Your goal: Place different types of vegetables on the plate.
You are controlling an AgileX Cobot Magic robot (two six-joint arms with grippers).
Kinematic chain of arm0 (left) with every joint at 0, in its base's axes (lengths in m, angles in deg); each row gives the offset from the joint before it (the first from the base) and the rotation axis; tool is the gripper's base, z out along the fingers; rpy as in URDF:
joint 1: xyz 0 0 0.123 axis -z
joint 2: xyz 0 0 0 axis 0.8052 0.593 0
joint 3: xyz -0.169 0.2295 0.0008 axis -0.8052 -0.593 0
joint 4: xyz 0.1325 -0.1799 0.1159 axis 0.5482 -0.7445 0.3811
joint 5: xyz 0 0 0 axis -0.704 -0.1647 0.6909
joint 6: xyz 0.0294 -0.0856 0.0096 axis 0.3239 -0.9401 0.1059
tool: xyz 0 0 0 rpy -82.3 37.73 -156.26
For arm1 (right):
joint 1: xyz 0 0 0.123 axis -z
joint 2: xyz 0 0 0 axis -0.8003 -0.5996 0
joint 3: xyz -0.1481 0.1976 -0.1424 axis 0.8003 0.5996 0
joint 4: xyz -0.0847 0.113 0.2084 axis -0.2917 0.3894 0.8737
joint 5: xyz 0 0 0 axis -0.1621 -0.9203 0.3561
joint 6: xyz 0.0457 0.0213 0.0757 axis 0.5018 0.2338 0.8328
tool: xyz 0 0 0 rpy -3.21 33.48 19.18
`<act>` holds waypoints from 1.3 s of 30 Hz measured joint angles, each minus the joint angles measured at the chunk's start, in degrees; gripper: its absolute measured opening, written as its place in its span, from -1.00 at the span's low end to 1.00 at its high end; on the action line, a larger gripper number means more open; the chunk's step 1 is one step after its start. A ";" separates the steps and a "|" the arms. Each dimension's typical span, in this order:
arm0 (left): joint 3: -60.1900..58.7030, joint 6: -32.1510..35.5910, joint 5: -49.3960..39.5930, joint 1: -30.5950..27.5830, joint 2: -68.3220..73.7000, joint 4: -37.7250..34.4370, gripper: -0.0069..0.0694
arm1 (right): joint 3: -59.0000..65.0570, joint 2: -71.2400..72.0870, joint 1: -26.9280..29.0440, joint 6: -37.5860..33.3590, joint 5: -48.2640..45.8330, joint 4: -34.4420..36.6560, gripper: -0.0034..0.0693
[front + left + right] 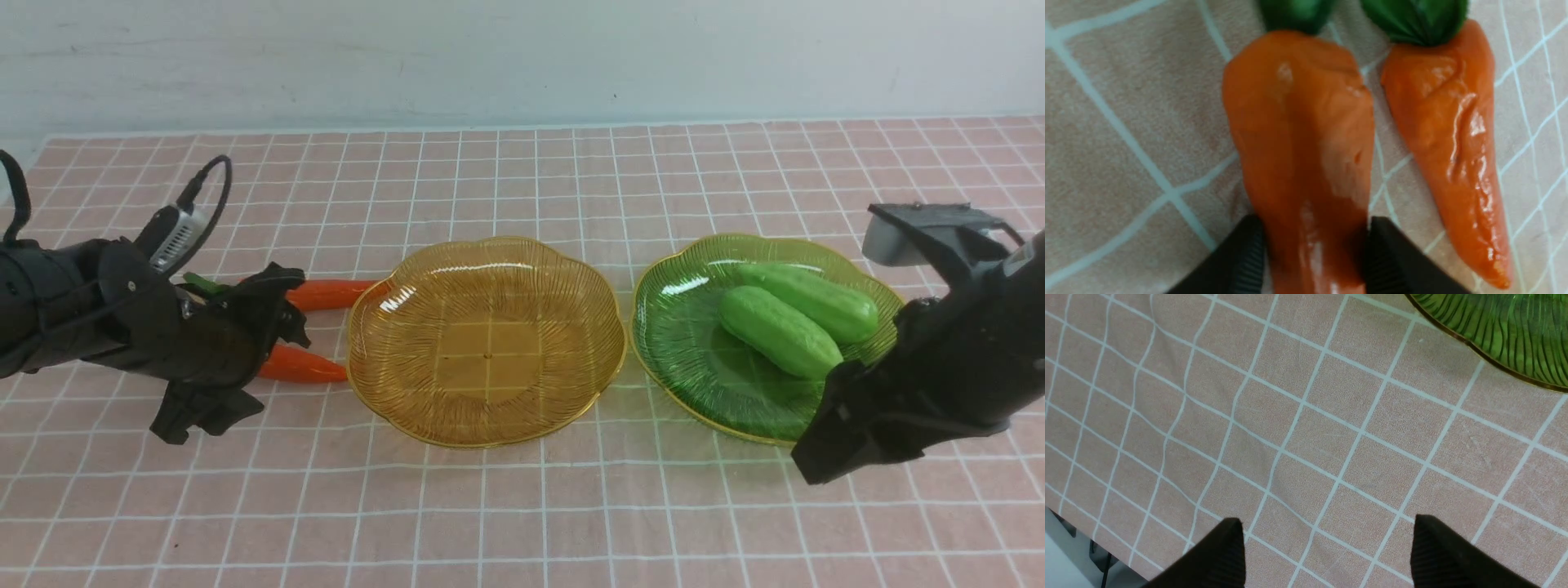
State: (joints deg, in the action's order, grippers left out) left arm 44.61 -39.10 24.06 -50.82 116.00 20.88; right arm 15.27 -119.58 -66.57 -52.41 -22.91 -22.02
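My left gripper point(1314, 223) has its jaws pressed against both sides of the near carrot point(1298, 143). That carrot lies on the checked cloth point(522, 506) beside the far carrot point(1445, 134), left of the amber plate point(490, 243). My right gripper point(1327, 520) stands wide apart, holding nothing, by the green plate point(1515, 335), which carries both cucumbers point(780, 331).

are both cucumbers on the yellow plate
No, the two cucumbers lie side by side on the green plate, not on the yellow plate beside it.
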 joint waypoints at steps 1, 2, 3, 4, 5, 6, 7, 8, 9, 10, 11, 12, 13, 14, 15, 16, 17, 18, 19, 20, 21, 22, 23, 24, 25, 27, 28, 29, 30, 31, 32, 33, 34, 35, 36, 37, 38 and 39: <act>0.00 0.00 -0.07 0.00 0.03 -0.42 -0.06 | 0.00 0.00 0.00 0.00 0.00 0.06 0.45; 0.02 -0.11 -0.26 -0.05 0.03 -0.71 -0.10 | 0.00 0.00 0.00 0.00 0.00 0.05 0.45; 0.12 -0.18 -0.67 -0.05 0.03 -0.99 -0.16 | 0.00 0.00 0.00 0.00 0.00 0.05 0.45; 0.13 -0.18 -1.06 -0.05 0.03 -1.04 -0.18 | 0.00 0.00 0.00 0.00 0.00 0.12 0.45; 0.25 -0.06 -1.72 -0.05 -0.10 -1.04 -0.22 | 0.00 0.00 0.00 0.00 0.00 0.11 0.45; 0.39 0.27 -2.50 -0.05 -0.29 -0.98 -0.27 | 0.00 0.00 0.00 0.00 0.00 0.11 0.45; 0.39 0.84 -3.52 -0.06 -0.50 -0.69 -0.30 | 0.00 0.00 0.00 0.00 0.00 0.13 0.45; 0.39 1.60 -4.62 -0.12 -0.96 -0.31 -0.32 | 0.00 0.00 0.00 0.00 0.00 0.13 0.45; 0.39 2.48 -5.73 -0.12 -1.34 0.00 -0.33 | 0.00 0.00 0.00 0.00 0.00 0.13 0.45; 0.33 3.79 -7.41 -0.17 -2.09 0.72 -0.33 | 0.00 0.00 0.00 0.00 0.00 0.13 0.45; 0.18 5.14 -8.60 -0.29 -3.00 1.60 -0.33 | 0.00 0.00 0.00 0.00 0.00 0.13 0.45; 0.02 6.50 -9.57 -0.36 -3.86 2.44 -0.33 | 0.00 0.00 0.00 0.00 0.00 0.13 0.45; -0.15 7.61 -10.07 -0.36 -4.66 3.08 -0.33 | 0.00 0.00 0.00 0.00 0.00 0.13 0.45; -0.29 9.13 -10.43 -0.36 -5.59 3.69 -0.33 | 0.00 0.00 0.00 0.00 0.00 0.13 0.45; -0.34 10.32 -10.55 -0.43 -7.04 4.50 -0.33 | 0.00 0.00 0.00 0.00 0.00 0.13 0.45; -0.34 11.96 -10.61 -0.50 -8.24 5.25 -0.33 | 0.00 0.00 0.00 0.00 0.00 0.13 0.45; -0.20 13.57 -10.68 -0.56 -9.95 5.75 -0.33 | 0.00 0.00 0.00 0.00 0.00 0.13 0.45; 0.07 14.76 -10.94 -0.56 -11.75 6.27 -0.33 | 0.00 0.00 0.00 0.00 0.00 0.13 0.45; 0.58 16.37 -11.66 -0.56 -13.51 6.80 -0.33 | 0.00 0.00 0.00 0.00 0.00 0.13 0.45; 1.13 17.55 -12.51 -0.56 -14.74 7.12 -0.33 | 0.00 0.00 0.00 0.00 0.00 0.13 0.45; 2.04 19.42 -13.95 -0.56 -16.23 7.47 -0.33 | 0.00 0.00 0.00 0.00 0.00 0.13 0.45; 2.86 20.10 -15.25 -0.50 -17.17 7.61 -0.33 | 0.00 0.00 0.00 0.00 0.00 0.13 0.45; 4.06 21.19 -17.33 -0.35 -17.93 7.84 -0.33 | 0.00 0.00 0.00 0.00 0.00 0.13 0.45; 5.02 22.07 -19.55 0.08 -18.77 7.91 -0.33 | 0.00 0.00 0.00 0.00 0.00 0.13 0.45; 7.21 23.03 -22.71 0.72 -19.02 8.18 -0.33 | 0.00 0.00 0.00 0.00 0.00 0.13 0.45; 9.09 23.44 -25.77 1.99 -18.68 8.40 -0.33 | 0.00 0.00 0.00 0.00 0.00 0.18 0.45; 9.93 23.66 -26.75 2.83 -18.18 8.55 -0.33 | 0.00 0.00 0.00 0.00 0.00 0.18 0.45; 10.70 23.77 -27.90 3.72 -17.52 8.55 -0.33 | 0.00 0.00 0.00 0.00 0.05 0.18 0.45; 11.37 23.77 -28.49 4.64 -16.68 8.55 -0.33 | 0.00 0.00 0.00 0.00 0.02 0.18 0.45; 12.21 23.84 -28.82 6.02 -15.24 8.55 -0.33 | 0.00 0.00 0.00 0.00 0.02 0.18 0.45; 12.84 23.84 -28.82 7.12 -13.88 8.55 -0.33 | 0.00 0.00 0.00 0.00 0.02 0.18 0.45; 13.55 23.84 -28.71 8.57 -11.88 8.35 -0.32 | 0.00 0.00 0.00 0.00 0.02 0.18 0.45; 13.95 23.77 -28.43 9.64 -10.15 7.82 -0.29 | 0.00 0.00 0.00 0.00 0.02 0.18 0.45; 14.20 23.77 -28.11 10.21 -9.03 6.95 -0.26 | 0.00 0.00 0.00 0.00 0.02 0.20 0.45; 14.33 23.77 -27.59 10.75 -7.73 6.07 -0.23 | 0.00 0.00 0.00 0.00 0.02 0.20 0.45; 14.39 23.77 -26.83 11.05 -6.58 4.32 -0.16 | 0.00 0.00 0.00 0.00 0.02 0.20 0.45; 14.39 23.77 -26.55 11.14 -5.59 3.34 -0.11 | 0.00 0.00 0.00 0.00 0.02 0.20 0.45; 14.39 23.77 -26.10 11.19 -5.09 1.97 -0.05 | 0.00 0.00 0.00 0.00 0.02 0.20 0.45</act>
State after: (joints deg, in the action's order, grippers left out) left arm 58.99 -15.33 -2.04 -39.63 110.91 22.86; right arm 15.27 -119.58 -66.57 -52.41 -22.89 -21.82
